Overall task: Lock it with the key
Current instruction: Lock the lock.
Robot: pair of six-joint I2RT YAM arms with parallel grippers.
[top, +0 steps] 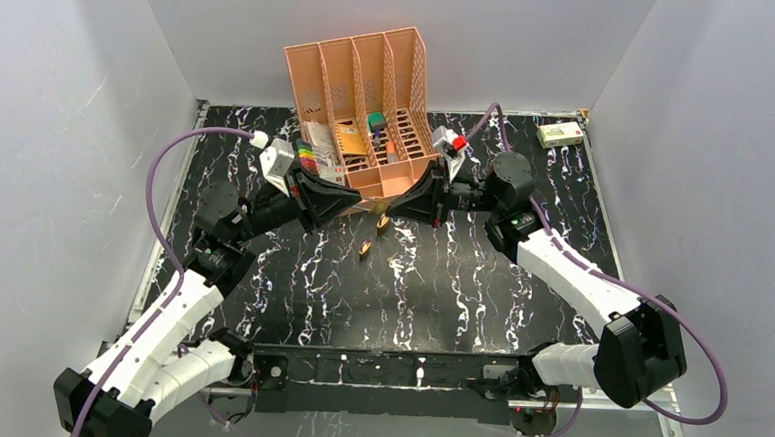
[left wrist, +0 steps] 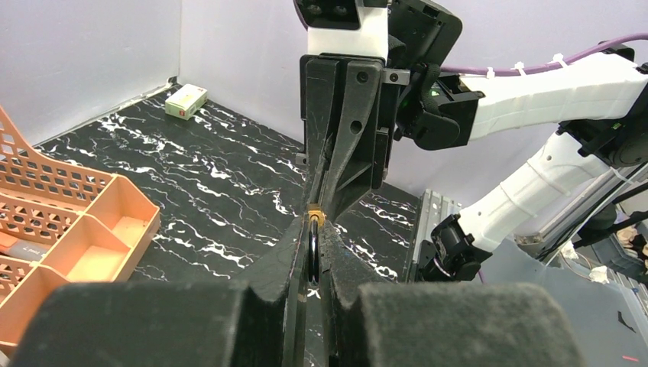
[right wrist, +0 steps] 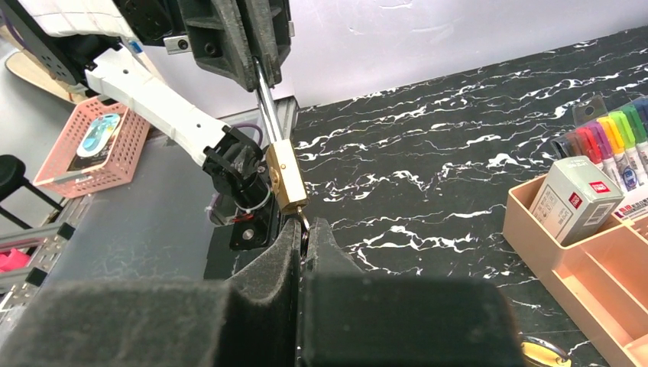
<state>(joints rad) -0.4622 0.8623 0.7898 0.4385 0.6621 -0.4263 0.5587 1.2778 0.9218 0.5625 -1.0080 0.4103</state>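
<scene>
A small brass padlock (right wrist: 284,180) hangs in the air in front of the orange organizer. My left gripper (left wrist: 315,229) is shut on its dark wire shackle (left wrist: 313,248), with the brass body (left wrist: 315,217) just past the fingertips. The key (right wrist: 305,224) sticks out of the padlock's lower end. My right gripper (right wrist: 304,231) is shut on the key's head, straight opposite the left one. In the top view the left gripper (top: 364,202) and right gripper (top: 401,207) meet tip to tip above the table.
The orange divided organizer (top: 359,107) stands right behind the grippers, holding coloured markers (right wrist: 611,138) and a white box (right wrist: 573,199). Two small yellow-and-black oval things lie on the black marbled table (top: 460,292). A green-and-white box (top: 560,134) sits at the back right corner.
</scene>
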